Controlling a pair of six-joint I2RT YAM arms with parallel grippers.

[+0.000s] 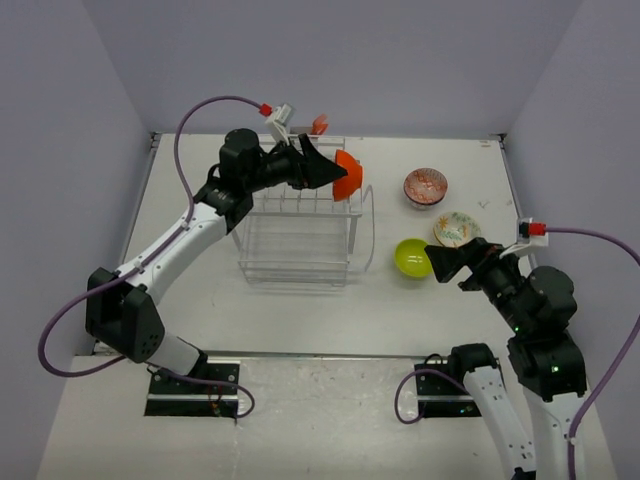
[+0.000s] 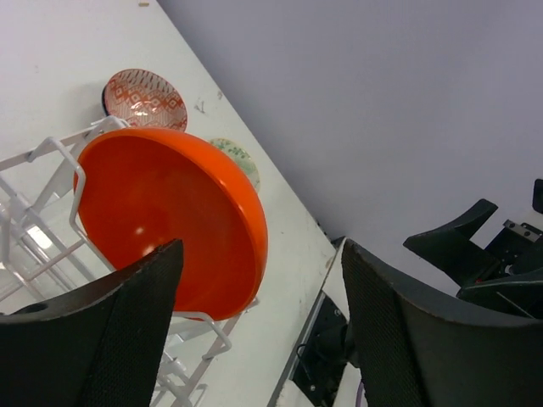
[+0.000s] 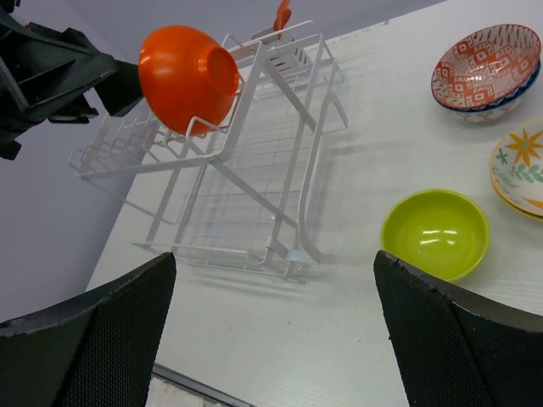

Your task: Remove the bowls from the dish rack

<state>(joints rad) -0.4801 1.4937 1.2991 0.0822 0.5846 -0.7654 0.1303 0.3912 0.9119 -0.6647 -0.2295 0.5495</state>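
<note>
- Left hand hangs at the far right corner of the dish rack, its fingers spread wide apart and holding nothing.
- We see the orange bowl just ahead of that hand, standing on edge among the upright prongs on the rack's top tier, at about 1 o'clock from the rack's middle. Whether a finger touches it we cannot tell.
- Its mouth seems to face the left hand, with the foot turned toward 3 o'clock.
- We judge this bowl rigid and probably light. Its glossy skin shows bright highlights, so we expect it to slip under a loose pinch.
- Our best hold looks like the rim, with one finger inside the wall and one outside, at the upper edge that stands free of the wires.
- We would lift it straight up out of the prongs before swinging away, since a wire crosses its face and could snag it.
- Right hand is also spread and holds nothing, just beside the lime green bowl.
- Three bowls sit on the surface off the rack's 3 o'clock side: the lime green one, a floral bowl and a red-zigzag bowl at about 2 o'clock.
</note>
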